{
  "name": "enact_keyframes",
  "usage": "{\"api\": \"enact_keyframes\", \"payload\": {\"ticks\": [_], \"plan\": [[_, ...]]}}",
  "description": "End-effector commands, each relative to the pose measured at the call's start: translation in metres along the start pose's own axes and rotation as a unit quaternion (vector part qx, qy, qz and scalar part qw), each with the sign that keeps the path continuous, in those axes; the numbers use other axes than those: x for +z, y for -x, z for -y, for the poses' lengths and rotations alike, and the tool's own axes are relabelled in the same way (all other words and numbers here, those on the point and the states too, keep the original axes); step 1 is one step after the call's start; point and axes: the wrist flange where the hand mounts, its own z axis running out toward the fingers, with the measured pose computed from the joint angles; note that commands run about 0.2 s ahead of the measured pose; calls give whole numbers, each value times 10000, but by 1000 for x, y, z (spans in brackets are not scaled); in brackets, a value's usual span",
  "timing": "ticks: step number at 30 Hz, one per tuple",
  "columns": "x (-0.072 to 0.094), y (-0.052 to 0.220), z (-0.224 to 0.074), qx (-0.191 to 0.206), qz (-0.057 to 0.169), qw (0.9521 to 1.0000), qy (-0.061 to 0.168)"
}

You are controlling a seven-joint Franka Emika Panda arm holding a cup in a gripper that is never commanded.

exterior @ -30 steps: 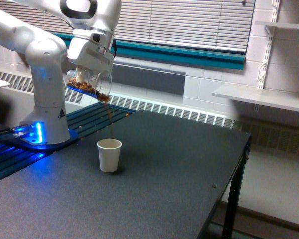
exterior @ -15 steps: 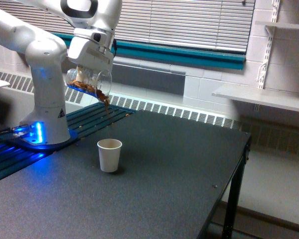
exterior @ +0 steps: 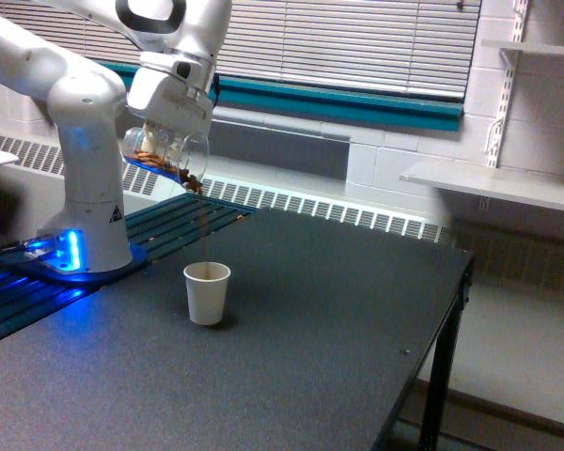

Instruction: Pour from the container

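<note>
**Clear Cup Tipped Over Paper Cup, Brown Bits Falling**

Seen from the exterior view only. High at the exterior view's left, a white gripper point(exterior: 174, 127) clenched on the container point(exterior: 166, 155), held in the air well above the tabletop. Tilted steeply, mouth turned down toward the exterior view's right, with brown granular bits point(exterior: 164, 165) gathered along the lower side and at the lip. Fingertips themselves mostly hidden behind the clear wall, but plainly grasping the cup from the side.

Below the lip, a thin brown stream point(exterior: 203, 230) dropping straight down toward a small white paper cup point(exterior: 207, 293). Standing upright on the dark table point(exterior: 310, 357), well apart from the container and almost directly beneath its mouth. Contents of the paper cup not discernible from this angle.

Behind and to the exterior view's left, the white arm base point(exterior: 89, 188) mounted near the table's far edge, ringed with a blue glow point(exterior: 61, 254) at the foot. Beside the base, dark slatted bars point(exterior: 179, 221) lit blue.

In the background, closed window blinds point(exterior: 357, 42) above a teal sill point(exterior: 338, 101), a long radiator grille point(exterior: 357, 218) along the wall, and a white shelf point(exterior: 493, 183) at the exterior view's right.
</note>
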Motion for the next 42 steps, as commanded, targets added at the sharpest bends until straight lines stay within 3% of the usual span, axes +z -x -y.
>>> {"api": "enact_keyframes", "payload": {"ticks": [1, 42], "plan": [[7, 7, -1, -116, 84, 9997, 174], [-2, 7, -8, -354, 356, 9981, 359]]}}
